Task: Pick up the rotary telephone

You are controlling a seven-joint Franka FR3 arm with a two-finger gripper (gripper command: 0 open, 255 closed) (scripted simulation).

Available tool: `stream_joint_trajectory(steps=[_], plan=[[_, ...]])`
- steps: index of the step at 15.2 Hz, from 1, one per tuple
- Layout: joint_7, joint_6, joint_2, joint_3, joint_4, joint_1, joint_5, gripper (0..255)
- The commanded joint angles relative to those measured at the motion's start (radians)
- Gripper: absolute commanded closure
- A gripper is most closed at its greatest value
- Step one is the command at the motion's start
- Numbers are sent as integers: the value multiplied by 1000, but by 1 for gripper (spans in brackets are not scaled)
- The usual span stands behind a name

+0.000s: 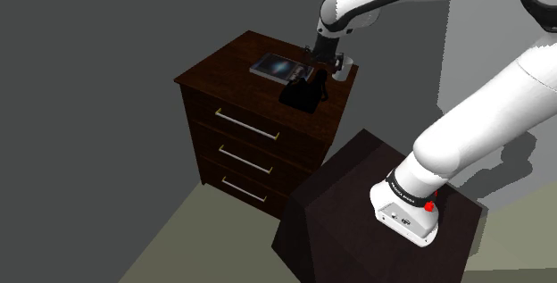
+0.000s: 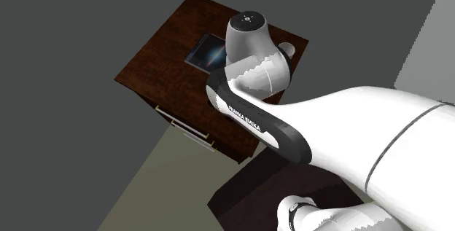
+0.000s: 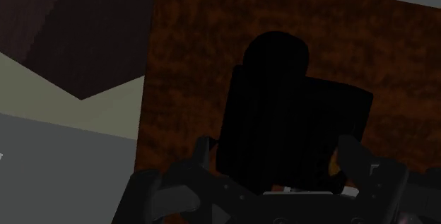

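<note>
While my tool [image 1: 312, 71] hangs at the black rotary telephone [image 1: 300, 98] on the tabletop [image 1: 228, 62], upper centre, I cannot tell its grip.

A dark brown wooden chest of drawers [image 1: 228, 62] [image 2: 164, 51] [image 3: 187, 67] stands against grey walls [image 1: 89, 58] on a dull olive floor [image 1: 201, 241]. It has three drawers, each with a pale bar handle [image 1: 245, 125]. On its top lies a flat, glossy rectangular slab [image 1: 273, 64] [image 2: 204, 50]. A white mug [image 1: 345, 65] [image 2: 287, 49] stands near the corner, apart from the slab.
</note>
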Motion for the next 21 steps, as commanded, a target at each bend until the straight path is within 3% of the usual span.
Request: stream_joint_trajectory(steps=[1, 8, 9, 18, 21], plan=[[14, 30, 25, -1, -6, -3, 1, 0], [15, 107, 72, -1, -37, -3, -1, 0], [16, 108, 72, 0, -37, -2, -1, 255], [15, 107, 72, -1, -37, -3, -1, 255], [14, 65, 46, -1, -21, -3, 0, 255]])
